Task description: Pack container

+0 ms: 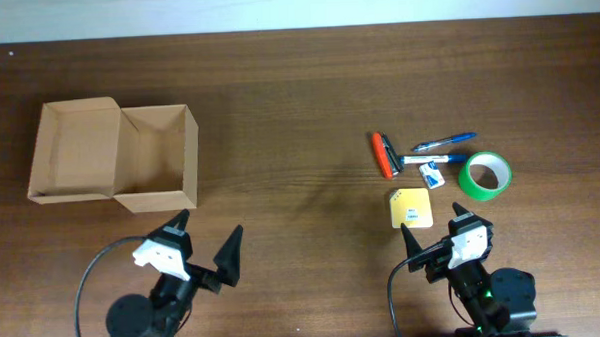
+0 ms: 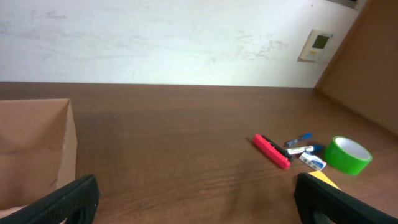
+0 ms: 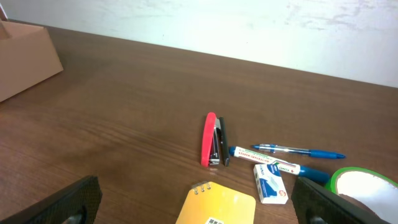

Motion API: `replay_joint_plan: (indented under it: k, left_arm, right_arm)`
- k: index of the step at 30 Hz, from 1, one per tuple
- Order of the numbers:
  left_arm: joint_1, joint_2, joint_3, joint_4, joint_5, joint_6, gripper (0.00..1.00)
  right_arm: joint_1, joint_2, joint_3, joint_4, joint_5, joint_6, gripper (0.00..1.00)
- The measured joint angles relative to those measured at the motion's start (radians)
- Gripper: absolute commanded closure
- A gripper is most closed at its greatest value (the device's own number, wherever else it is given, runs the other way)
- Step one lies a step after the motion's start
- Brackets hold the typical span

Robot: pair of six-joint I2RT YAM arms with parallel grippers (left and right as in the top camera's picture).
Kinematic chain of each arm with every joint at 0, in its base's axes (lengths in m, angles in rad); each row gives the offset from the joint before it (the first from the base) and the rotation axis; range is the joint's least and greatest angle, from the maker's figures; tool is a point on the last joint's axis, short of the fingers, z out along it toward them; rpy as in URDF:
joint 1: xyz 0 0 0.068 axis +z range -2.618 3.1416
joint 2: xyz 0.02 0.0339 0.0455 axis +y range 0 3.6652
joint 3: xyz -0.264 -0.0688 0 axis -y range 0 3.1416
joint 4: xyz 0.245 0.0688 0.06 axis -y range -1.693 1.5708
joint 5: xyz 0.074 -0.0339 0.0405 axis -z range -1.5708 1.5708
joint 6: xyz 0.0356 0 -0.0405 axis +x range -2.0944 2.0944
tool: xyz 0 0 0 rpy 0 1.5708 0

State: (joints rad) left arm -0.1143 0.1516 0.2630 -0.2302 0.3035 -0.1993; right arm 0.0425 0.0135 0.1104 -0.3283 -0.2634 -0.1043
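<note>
**Overhead:** the container [image 1: 154,154] is a plain tan cardboard box standing open and unfilled at the table's [image 1: 298,99] left. Its hinged flap is laid flat outward to the left, so box and flap together run left to right. It sits just ahead of the left gripper [image 1: 212,224], whose jaws are spread wide on nothing. The goods lie well apart from it, clustered on the right just ahead of the right gripper [image 1: 428,221], which is likewise spread and empty. So the right arm is nearer the goods and the left arm nearer the box.

**Left wrist:** a matte cardboard wall of the container [image 2: 37,143] rises at the left. Between the black fingertips [image 2: 68,202] there is only dark wood grain.

**Right wrist:**
- The yellow spiral notepad [image 3: 217,208], flat and square, lies nearest, between the parted fingers [image 3: 68,202].
- Beyond it is a glossy red stapler [image 3: 211,140], its long axis pointing away from the gripper.
- A blue pen [image 3: 298,151] and a white marker [image 3: 264,153] lie crosswise.
- Near them are a small blue-and-white pack [image 3: 270,182] and the hollow green tape roll [image 3: 367,186].

I judge the notepad the easiest first pick
</note>
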Motion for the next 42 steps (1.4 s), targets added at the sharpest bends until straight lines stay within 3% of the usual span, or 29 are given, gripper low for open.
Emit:
replay_joint_plan:
  k: [5,21,27,42]
  left_arm:
    - [0.0,0.23,0.177,-0.042,-0.024,-0.007,0.0]
    - [0.0,1.032,0.873,-0.503,-0.267,-0.008,0.0]
    - [0.0,1.223,0.929,-0.513,-0.286,-0.007,0.0]
    - [0.0,1.51,0.929,-0.36,-0.316,-0.008,0.0]
  right_arm:
    - [0.0,0.0,-0.001,0.0,0.0,0.0,0.01]
    - [0.0,-0.001,-0.002,0.001,0.0,0.0,0.01]
    - [0.0,-0.001,-0.002,0.0,0.0,0.0,0.01]
    - [0.0,-0.001,-0.002,0.0,0.0,0.0,0.01]
